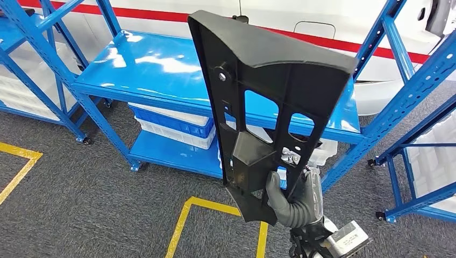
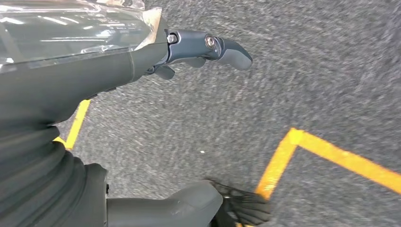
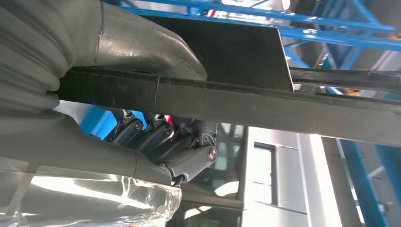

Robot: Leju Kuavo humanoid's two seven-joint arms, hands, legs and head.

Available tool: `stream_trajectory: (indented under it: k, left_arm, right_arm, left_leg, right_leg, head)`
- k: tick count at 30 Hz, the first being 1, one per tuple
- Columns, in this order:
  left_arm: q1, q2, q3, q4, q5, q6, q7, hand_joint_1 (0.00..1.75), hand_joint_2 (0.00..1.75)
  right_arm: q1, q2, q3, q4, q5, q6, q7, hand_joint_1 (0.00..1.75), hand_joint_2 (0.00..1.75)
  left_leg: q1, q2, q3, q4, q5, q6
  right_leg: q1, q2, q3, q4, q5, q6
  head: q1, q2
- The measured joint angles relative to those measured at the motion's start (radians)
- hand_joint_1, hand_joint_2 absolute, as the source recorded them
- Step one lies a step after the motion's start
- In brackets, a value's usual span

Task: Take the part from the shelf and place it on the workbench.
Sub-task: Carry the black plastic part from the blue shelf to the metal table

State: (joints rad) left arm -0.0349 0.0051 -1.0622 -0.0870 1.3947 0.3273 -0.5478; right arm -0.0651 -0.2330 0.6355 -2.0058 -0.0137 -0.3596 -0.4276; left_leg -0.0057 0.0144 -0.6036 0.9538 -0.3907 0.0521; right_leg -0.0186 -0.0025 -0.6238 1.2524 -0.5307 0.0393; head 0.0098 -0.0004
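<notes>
Near right of the head view: right hand clamped on the lower end of the black plastic part, long axis upright, raised in front of the blue shelf. Left hand hangs over grey carpet, fingers apart, holding nothing. Desk not visible.

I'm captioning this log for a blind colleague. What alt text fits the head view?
The right hand grips the lower end of a long black plastic part, holding it upright before a blue shelf unit that stores white and blue bins. Grey carpet with yellow floor lines lies below.
</notes>
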Motion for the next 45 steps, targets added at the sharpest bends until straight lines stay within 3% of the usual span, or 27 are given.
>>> stream_trajectory:
  k: [1, 2, 4, 5, 7, 8, 10, 11, 12, 14, 16, 18, 20, 22, 23, 25, 27, 28, 29, 30, 32, 34, 37, 39, 41, 43, 45]
  left_arm:
    - [0.0, 0.0, 0.0, 0.0, 0.0, 0.0, 0.0, 0.0, 1.75]
    - [0.0, 0.001, 0.0, 0.0, 0.001, -0.001, 0.0, 0.0, 1.75]
    - [0.001, 0.002, 0.0, 0.0, 0.003, -0.001, 0.0, 0.0, 1.75]
    - [0.002, 0.002, 0.0, 0.0, 0.004, -0.001, 0.0, 0.0, 1.75]
    - [0.003, 0.003, 0.0, 0.0, 0.004, 0.0, 0.0, 0.0, 1.75]
    - [0.004, 0.003, -0.001, 0.0, 0.003, 0.0, 0.001, 0.0, 1.75]
    - [0.005, 0.004, -0.002, 0.0, 0.001, 0.003, 0.002, 0.0, 1.75]
    - [0.005, 0.004, -0.002, 0.0, 0.001, 0.005, 0.003, 0.0, 1.75]
    - [0.006, 0.004, -0.002, 0.0, 0.003, 0.008, 0.003, 0.0, 1.75]
    - [0.008, 0.004, -0.002, 0.0, 0.01, 0.014, 0.003, 0.0, 1.75]
    - [0.009, 0.004, -0.001, 0.0, 0.014, 0.018, 0.003, 0.0, 1.75]
    - [0.009, 0.004, -0.001, 0.0, 0.016, 0.02, 0.003, 0.0, 1.75]
    - [0.009, 0.005, 0.0, 0.0, 0.016, 0.02, 0.003, 0.0, 1.75]
    - [0.011, 0.006, 0.0, 0.0, 0.016, 0.02, 0.003, 0.0, 1.75]
    - [0.012, 0.006, 0.0, 0.0, 0.016, 0.021, 0.003, 0.0, 1.75]
    - [0.012, 0.006, 0.0, 0.0, 0.016, 0.021, 0.004, 0.0, 1.75]
    - [0.013, 0.006, 0.0, 0.0, 0.016, 0.022, 0.004, 0.0, 1.75]
    - [0.013, 0.006, 0.0, 0.0, 0.017, 0.023, 0.004, 0.0, 1.75]
    - [0.014, 0.006, 0.0, 0.0, 0.017, 0.025, 0.005, 0.0, 1.75]
    - [0.015, 0.006, 0.0, 0.0, 0.017, 0.026, 0.005, 0.0, 1.75]
    - [0.016, 0.006, 0.0, 0.0, 0.018, 0.027, 0.008, 0.0, 1.75]
    - [0.015, 0.005, 0.0, 0.0, 0.018, 0.028, 0.011, 0.0, 1.75]
    - [0.02, 0.005, 0.0, 0.0, 0.018, 0.03, 0.012, 0.0, 1.75]
    - [0.022, 0.004, 0.0, 0.0, 0.018, 0.03, 0.013, 0.0, 1.75]
    - [0.02, 0.004, 0.0, 0.0, 0.018, 0.03, 0.012, 0.0, 1.75]
    - [0.02, 0.004, 0.0, 0.0, 0.018, 0.03, 0.012, 0.0, 1.75]
    - [0.021, 0.003, 0.0, 0.0, 0.019, 0.031, 0.011, 0.0, 1.75]
  right_arm:
    - [0.0, -0.001, 0.002, 0.006, 0.005, -0.003, 0.0, 1.75, 1.75]
    - [-0.001, -0.002, 0.004, 0.011, 0.008, -0.004, 0.0, 1.75, 1.75]
    - [-0.004, -0.003, 0.009, 0.018, 0.012, -0.005, 0.0, 1.75, 1.75]
    - [-0.006, -0.003, 0.011, 0.021, 0.013, -0.006, -0.001, 1.75, 1.75]
    - [-0.004, -0.005, 0.015, 0.027, 0.016, -0.01, -0.002, 1.75, 1.75]
    - [-0.003, -0.007, 0.017, 0.03, 0.019, -0.012, -0.004, 1.75, 1.75]
    - [0.003, -0.012, 0.02, 0.034, 0.027, -0.015, -0.01, 1.75, 1.75]
    - [0.008, -0.014, 0.021, 0.035, 0.031, -0.015, -0.013, 1.75, 1.75]
    - [0.013, -0.017, 0.023, 0.037, 0.035, -0.015, -0.017, 1.75, 1.75]
    - [0.022, -0.022, 0.027, 0.042, 0.041, -0.015, -0.021, 1.75, 1.75]
    - [0.027, -0.026, 0.032, 0.045, 0.044, -0.015, -0.022, 1.75, 1.75]
    - [0.028, -0.028, 0.035, 0.046, 0.045, -0.015, -0.022, 1.75, 1.75]
    - [0.027, -0.029, 0.038, 0.046, 0.046, -0.015, -0.023, 1.75, 1.75]
    - [0.027, -0.031, 0.04, 0.047, 0.047, -0.015, -0.023, 1.75, 1.75]
    - [0.026, -0.032, 0.041, 0.047, 0.047, -0.015, -0.023, 1.75, 1.75]
    - [0.027, -0.035, 0.043, 0.048, 0.046, -0.013, -0.023, 1.75, 1.75]
    - [0.031, -0.039, 0.045, 0.051, 0.043, -0.01, -0.023, 1.75, 1.75]
    - [0.032, -0.04, 0.047, 0.054, 0.04, -0.007, -0.023, 1.75, 1.75]
    - [0.033, -0.043, 0.048, 0.055, 0.038, -0.004, -0.023, 1.75, 1.75]
    - [0.033, -0.046, 0.05, 0.057, 0.035, -0.002, -0.023, 1.75, 1.75]
    - [0.033, -0.051, 0.052, 0.058, 0.03, 0.001, -0.025, 1.75, 1.75]
    - [0.034, -0.056, 0.055, 0.058, 0.025, 0.002, -0.031, 1.75, 1.75]
    - [0.035, -0.064, 0.057, 0.058, 0.017, 0.003, -0.04, 1.75, 1.75]
    - [0.034, -0.067, 0.057, 0.058, 0.015, 0.003, -0.041, 1.75, 1.75]
    - [0.035, -0.068, 0.057, 0.058, 0.013, 0.003, -0.041, 1.75, 1.75]
    - [0.035, -0.07, 0.058, 0.059, 0.006, 0.003, -0.041, 1.75, 1.75]
    - [0.035, -0.071, 0.061, 0.059, -0.009, 0.003, -0.043, 1.75, 1.75]
  left_leg:
    - [0.001, 0.0, -0.018, 0.005, 0.013, -0.005]
    - [0.0, 0.0, -0.035, 0.013, 0.022, -0.011]
    - [-0.003, -0.001, -0.054, 0.03, 0.039, -0.022]
    - [-0.003, -0.002, -0.059, 0.034, 0.046, -0.026]
    - [0.006, -0.003, -0.066, 0.041, 0.046, -0.034]
    - [0.011, -0.004, -0.073, 0.058, 0.021, -0.039]
    - [0.018, -0.007, -0.1, 0.145, -0.074, -0.049]
    - [0.019, -0.008, -0.116, 0.209, -0.122, -0.054]
    - [0.021, -0.009, -0.129, 0.27, -0.149, -0.058]
    - [0.025, -0.01, -0.119, 0.324, -0.136, -0.061]
    - [0.027, 0.0, -0.037, 0.236, -0.093, -0.056]
    - [0.02, 0.022, 0.064, 0.095, -0.087, -0.046]
    - [0.009, 0.029, 0.099, 0.031, -0.099, -0.036]
    - [0.007, 0.019, 0.096, 0.017, -0.092, -0.021]
    - [0.008, 0.013, 0.094, 0.011, -0.086, -0.013]
    - [0.011, 0.004, 0.087, 0.004, -0.075, 0.001]
    - [0.008, -0.011, 0.076, 0.004, -0.067, 0.007]
    - [0.007, -0.02, 0.071, 0.005, -0.063, 0.007]
    - [0.007, -0.029, 0.067, 0.006, -0.06, 0.006]
    - [0.007, -0.038, 0.065, 0.007, -0.058, 0.003]
    - [0.005, -0.057, 0.059, 0.017, -0.057, -0.003]
    - [0.003, -0.073, 0.045, 0.033, -0.059, -0.013]
    - [0.01, -0.089, 0.027, 0.045, -0.055, -0.031]
    - [0.015, -0.068, 0.006, 0.084, -0.081, -0.041]
    - [0.018, -0.035, -0.046, 0.197, -0.146, -0.051]
    - [0.022, -0.023, -0.099, 0.312, -0.191, -0.059]
    - [0.026, -0.016, -0.092, 0.302, -0.168, -0.062]
  right_leg:
    - [-0.004, 0.0, 0.047, -0.051, 0.017, 0.01]
    - [-0.005, 0.0, 0.11, -0.13, 0.014, 0.012]
    - [-0.001, 0.002, 0.195, -0.261, -0.024, 0.0]
    - [0.001, 0.003, 0.211, -0.292, -0.04, -0.008]
    - [-0.004, 0.001, 0.201, -0.291, -0.037, -0.026]
    - [-0.005, -0.002, 0.195, -0.29, -0.03, -0.038]
    - [-0.003, -0.01, 0.178, -0.29, -0.012, -0.06]
    - [0.0, -0.015, 0.168, -0.289, -0.003, -0.066]
    - [0.003, -0.019, 0.158, -0.289, 0.005, -0.068]
    - [0.008, -0.03, 0.139, -0.288, 0.018, -0.066]
    - [0.01, -0.04, 0.131, -0.287, 0.027, -0.059]
    - [0.013, -0.052, 0.13, -0.286, 0.033, -0.05]
    - [0.016, -0.067, 0.127, -0.285, 0.039, -0.04]
    - [0.015, -0.073, 0.122, -0.281, 0.039, -0.032]
    - [0.015, -0.063, 0.113, -0.265, 0.028, -0.031]
    - [0.013, -0.029, 0.068, -0.175, -0.021, -0.036]
    - [0.009, -0.01, 0.004, -0.037, -0.077, -0.039]
    - [0.007, -0.007, -0.016, 0.007, -0.088, -0.036]
    - [0.005, -0.006, -0.017, 0.014, -0.083, -0.028]
    - [0.003, -0.004, 0.003, -0.022, -0.063, -0.018]
    - [-0.004, 0.018, 0.073, -0.159, -0.009, 0.0]
    - [-0.009, 0.042, 0.113, -0.249, 0.018, 0.0]
    - [-0.006, 0.032, 0.115, -0.259, 0.026, -0.02]
    - [-0.01, 0.017, 0.114, -0.262, 0.033, -0.033]
    - [-0.008, -0.002, 0.112, -0.263, 0.036, -0.04]
    - [-0.004, -0.021, 0.108, -0.263, 0.036, -0.043]
    - [-0.003, -0.039, 0.106, -0.263, 0.037, -0.043]
  head:
    - [0.0, 0.0]
    - [0.001, 0.0]
    - [0.001, 0.0]
    - [0.001, 0.0]
    - [-0.002, 0.0]
    - [-0.003, 0.0]
    - [-0.005, 0.0]
    - [-0.006, 0.0]
    - [-0.006, 0.0]
    - [-0.006, 0.0]
    - [-0.006, 0.0]
    - [-0.006, 0.0]
    - [-0.006, 0.0]
    - [-0.006, 0.0]
    - [-0.006, 0.0]
    - [-0.004, 0.0]
    - [-0.002, 0.0]
    - [-0.002, 0.0]
    - [-0.002, 0.0]
    - [-0.002, 0.0]
    - [-0.001, 0.0]
    - [-0.005, 0.0]
    - [-0.008, 0.0]
    - [-0.011, 0.0]
    - [-0.015, 0.0]
    - [-0.017, 0.0]
    - [-0.017, 0.0]
